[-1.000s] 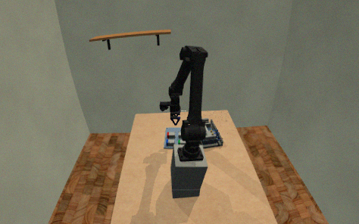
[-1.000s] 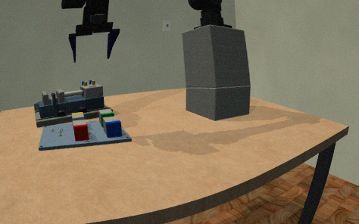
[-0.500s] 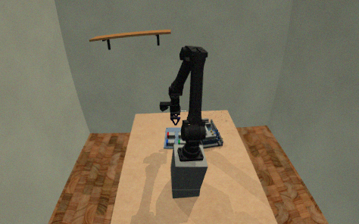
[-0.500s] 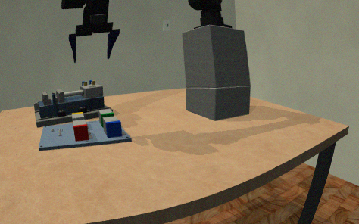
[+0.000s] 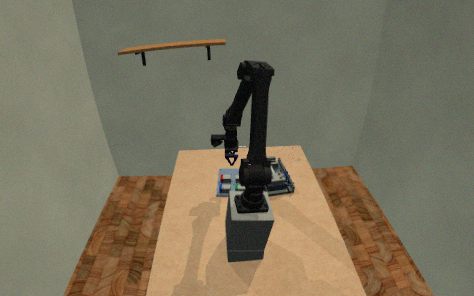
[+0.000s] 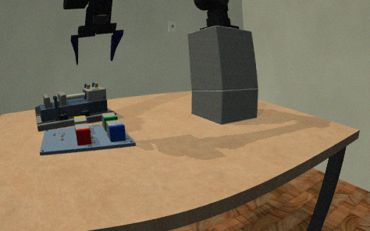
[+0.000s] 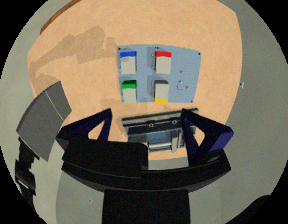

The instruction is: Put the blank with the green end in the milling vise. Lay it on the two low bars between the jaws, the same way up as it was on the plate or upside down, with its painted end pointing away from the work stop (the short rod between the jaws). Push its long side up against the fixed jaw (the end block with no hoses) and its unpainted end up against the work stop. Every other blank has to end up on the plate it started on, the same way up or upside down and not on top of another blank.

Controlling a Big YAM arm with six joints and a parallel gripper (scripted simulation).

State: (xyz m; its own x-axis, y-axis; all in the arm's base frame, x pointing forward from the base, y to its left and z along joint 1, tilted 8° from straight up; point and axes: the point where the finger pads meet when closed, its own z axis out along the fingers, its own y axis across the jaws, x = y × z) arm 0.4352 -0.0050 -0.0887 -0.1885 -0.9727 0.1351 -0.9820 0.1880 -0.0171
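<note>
The green-ended blank [image 5: 238, 187] [image 6: 110, 118] [image 7: 129, 94] lies on the blue plate [image 6: 58, 146] [image 7: 191, 65], beside the blue-ended blank [image 6: 116, 133] [image 7: 128, 63]. The red-ended blank [image 6: 83, 136] [image 7: 163, 63] and the yellow-ended blank [image 6: 80, 118] [image 7: 161, 91] lie on it too. In the wrist view the yellow end points opposite to the other painted ends. The milling vise [image 6: 73, 109] [image 7: 132, 120] stands beside the plate; no blank shows between its jaws, but fingers and wrist parts partly hide it. My gripper [image 5: 232, 163] [image 6: 94, 62] [image 7: 147, 110] is open and empty, high above the vise and plate.
The arm's grey pedestal [image 5: 246, 240] [image 6: 223, 78] stands on the table [image 6: 155, 187] to one side of the plate and vise. Small pins [image 6: 62, 137] [image 7: 181, 81] stand up from the plate. A wooden shelf [image 5: 174, 46] hangs on the back wall.
</note>
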